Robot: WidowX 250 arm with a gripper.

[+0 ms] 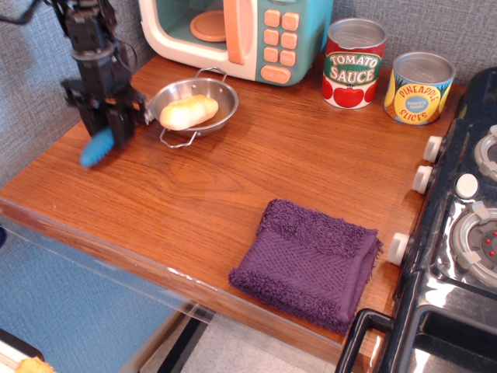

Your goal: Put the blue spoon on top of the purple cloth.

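At far left, gripper (109, 124) clasping blue spoon (97, 148)

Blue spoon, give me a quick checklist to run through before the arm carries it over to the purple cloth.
1. Gripper closed on the blue spoon: ok, the fingers look shut around its upper end.
2. Spoon lifted off the table: cannot tell, the handle is blurred.
3. Grip centred on the spoon: not ok, the handle hangs well below the gripper.
4. Bowl clear of the gripper: cannot tell, its rim is right beside the gripper.
5. Purple cloth free to receive the spoon: ok, nothing lies on it.
6. Path to the cloth: ok, only bare table between.
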